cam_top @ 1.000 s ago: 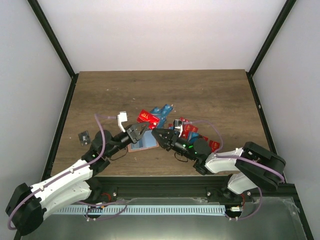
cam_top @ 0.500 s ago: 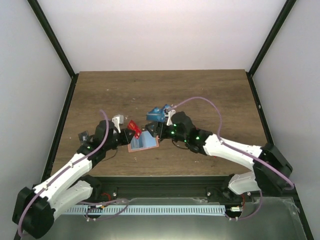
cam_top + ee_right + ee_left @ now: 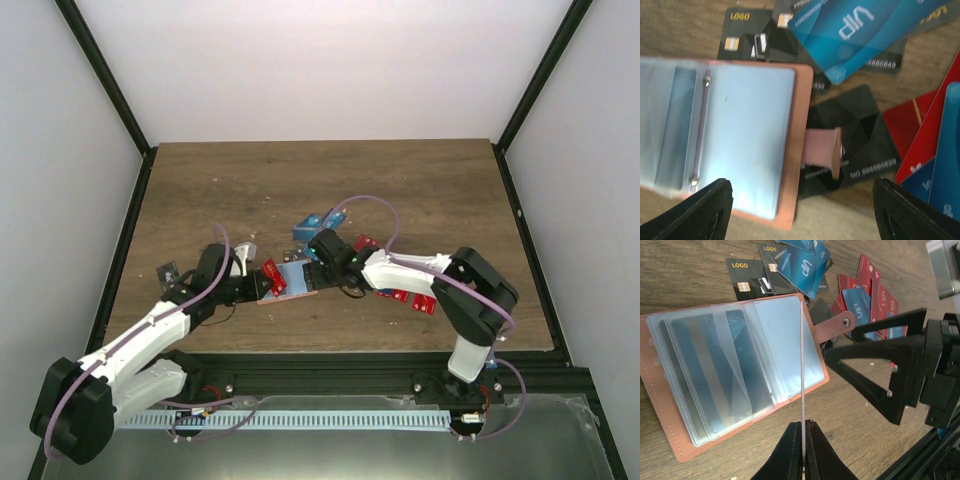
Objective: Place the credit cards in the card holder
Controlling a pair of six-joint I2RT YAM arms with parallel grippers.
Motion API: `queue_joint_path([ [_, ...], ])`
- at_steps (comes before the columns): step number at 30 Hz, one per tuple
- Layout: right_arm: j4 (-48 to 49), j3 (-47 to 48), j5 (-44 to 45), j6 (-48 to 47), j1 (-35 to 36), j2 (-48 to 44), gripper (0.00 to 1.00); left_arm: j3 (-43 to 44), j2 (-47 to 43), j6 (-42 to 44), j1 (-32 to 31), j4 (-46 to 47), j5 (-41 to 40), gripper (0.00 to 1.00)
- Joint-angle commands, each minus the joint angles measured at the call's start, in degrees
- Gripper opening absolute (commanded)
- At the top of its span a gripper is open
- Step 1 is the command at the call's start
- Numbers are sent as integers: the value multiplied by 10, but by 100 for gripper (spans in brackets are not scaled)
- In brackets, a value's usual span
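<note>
Bases of both arms sit at the near edge of the table [image 3: 440,190], and both arms reach in toward its front centre.

Your left gripper [image 3: 802,429] is clenched on a red card [image 3: 802,370]. It pinches the card by its near end, so the wrist camera sees the card edge-on, as a thin line over the card holder [image 3: 740,375].

The holder lies open and flat on the wood between your two grippers, with its clear plastic sleeves facing up. Some sleeves show dark rectangles inside, but you cannot tell which cards these are. Its strap [image 3: 822,147], with the snap at the tip, sticks out on the right side and rests on a black card [image 3: 860,130].

Your right gripper [image 3: 314,264] hangs just over the holder's right edge. It is released, its fingers [image 3: 705,205] spread wide with nothing between them.

To the right of the holder, red cards [image 3: 405,295] lie overlapped on the table.

Just beyond the holder, black cards [image 3: 747,282] marked LOGO lie flat beside its far edge. Blue cards [image 3: 318,222] marked VIP are fanned over them, the farthest of the pile.
</note>
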Motion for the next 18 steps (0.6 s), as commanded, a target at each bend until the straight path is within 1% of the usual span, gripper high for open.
queue_joint_path([
  [1,-8,37,39,-32,-11,29,77,-11,13,8,4,15,1,4],
  [5,25,39,21,-46,-19,43,66,-21,32,1,4,57,-6,4],
  [9,30,44,24,-52,-24,54,51,-39,45,-13,5,124,2,4],
  [13,41,30,14,-52,-25,56,36,-37,78,-11,7,147,5,4],
  [16,45,19,3,-50,-25,52,30,-36,102,-9,7,157,5,4],
  [18,48,12,-1,-48,-25,50,30,-36,111,-8,9,162,-1,4],
])
